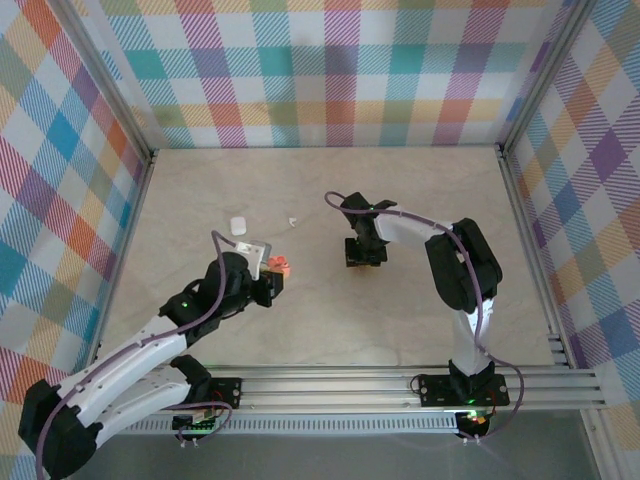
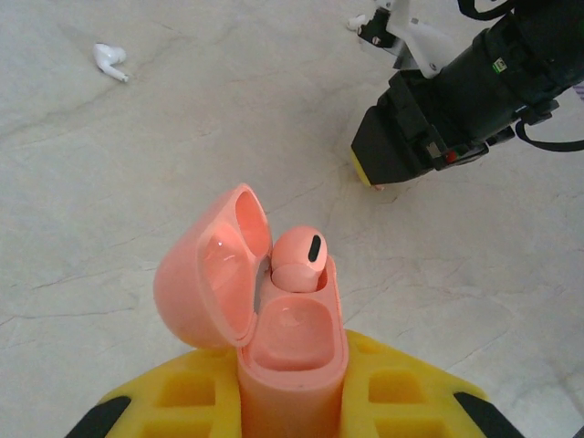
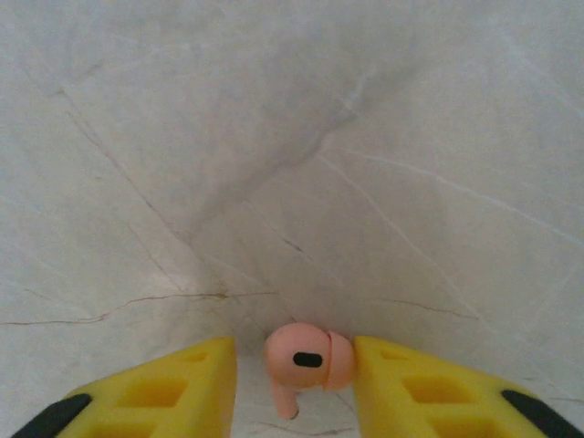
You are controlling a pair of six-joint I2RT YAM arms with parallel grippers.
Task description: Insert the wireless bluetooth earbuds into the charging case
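Nothing is reading legibly as text, brand or number. A tiny green sticker [image 2: 499, 66] on the black wrist housing [image 2: 456, 91], upper right of the left wrist view, is carrying marks too small to make out.

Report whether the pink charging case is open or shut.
Open. The pink charging case has its lid swung back, baring both wells: one pink earbud sits in the far well, the near one is empty.

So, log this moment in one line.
left hand: holds open pink case | one bud seated | right hand: around second pink bud, grip unclear
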